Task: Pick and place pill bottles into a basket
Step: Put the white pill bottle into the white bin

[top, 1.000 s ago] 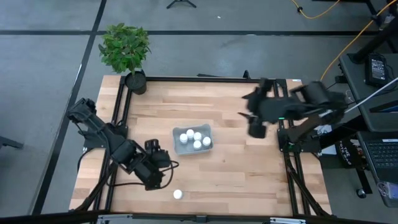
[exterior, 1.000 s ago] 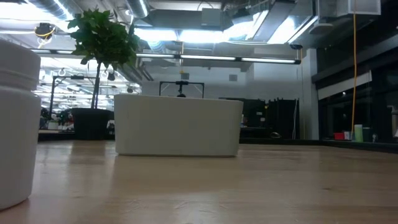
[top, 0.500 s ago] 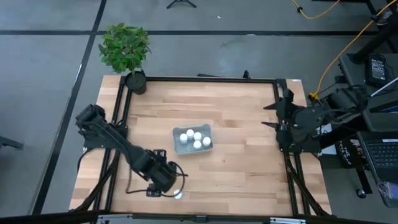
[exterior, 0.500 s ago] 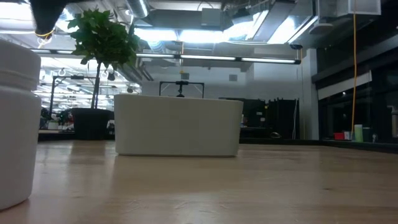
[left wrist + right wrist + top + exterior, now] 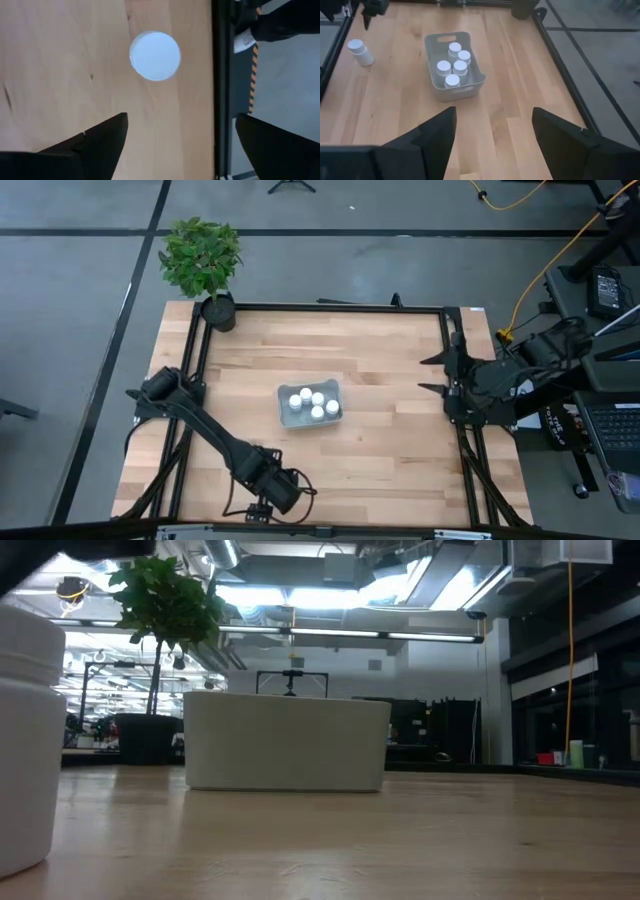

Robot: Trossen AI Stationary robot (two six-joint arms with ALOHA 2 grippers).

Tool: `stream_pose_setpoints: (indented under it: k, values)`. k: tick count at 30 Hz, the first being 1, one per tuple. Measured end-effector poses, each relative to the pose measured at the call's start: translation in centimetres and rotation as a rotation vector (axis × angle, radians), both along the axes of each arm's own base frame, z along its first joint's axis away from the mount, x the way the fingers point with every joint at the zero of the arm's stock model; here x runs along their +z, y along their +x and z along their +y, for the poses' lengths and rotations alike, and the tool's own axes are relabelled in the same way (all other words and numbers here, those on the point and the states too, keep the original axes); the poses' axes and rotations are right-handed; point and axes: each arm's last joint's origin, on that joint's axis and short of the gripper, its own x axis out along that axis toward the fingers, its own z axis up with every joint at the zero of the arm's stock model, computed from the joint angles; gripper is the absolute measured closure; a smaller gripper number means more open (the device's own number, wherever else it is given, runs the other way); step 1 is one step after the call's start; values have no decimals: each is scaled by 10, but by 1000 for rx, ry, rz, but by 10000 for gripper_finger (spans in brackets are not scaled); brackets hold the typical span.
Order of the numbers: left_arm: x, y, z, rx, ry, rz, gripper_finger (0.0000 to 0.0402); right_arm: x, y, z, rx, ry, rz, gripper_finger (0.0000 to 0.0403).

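- Tabletop [image 5: 380, 430] – pale wood planks in a black frame.
- Left arm [image 5: 200, 425] reaches from the left edge down to the front edge; left gripper [image 5: 285, 498] hangs over the front edge, a bit left of the middle. In the left wrist view its fingers [image 5: 95, 142] stand wide apart, nothing between them, with the round white cap of a bottle just ahead.
- Right arm [image 5: 520, 370] sits folded at the right edge; right gripper [image 5: 432, 375] pokes in over that edge, fingers apart, holding nothing.
- Potted plant [image 5: 203, 265] at the back left corner, green leaves, black pot.
- Basket [image 5: 311, 404] – pale, shallow, near the middle of the tabletop, well apart from both grippers.
- Five bottles [image 5: 311, 402] stand inside the basket, white caps up, close together.
- Sixth bottle [image 5: 155, 56] stands upright on the wood by the front edge, under the left gripper, not touched by it; from above the gripper hides it.
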Motion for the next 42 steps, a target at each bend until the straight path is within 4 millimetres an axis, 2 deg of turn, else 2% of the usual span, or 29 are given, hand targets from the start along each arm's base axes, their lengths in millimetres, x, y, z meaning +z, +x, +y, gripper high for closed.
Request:
stream_pose_setpoints:
  k: [6,13,21,31,36,42]
  values:
    - [-10,6,2,6,71,-25,15,-2,4,3,33,-8,-40,141]
    - [-25,21,4,-60,67,-54,13,-2,4,3,35,7,-44,141]
    - [-41,33,0,-59,66,-107,13,-2,4,3,44,31,-40,141]
    - [-63,30,2,1,60,-39,17,-2,4,3,51,22,-39,141]
    - [-67,32,1,15,54,-30,62,-2,4,3,53,20,-39,141]
    - [-68,33,1,29,21,-9,165,-2,4,3,67,-2,-34,141]
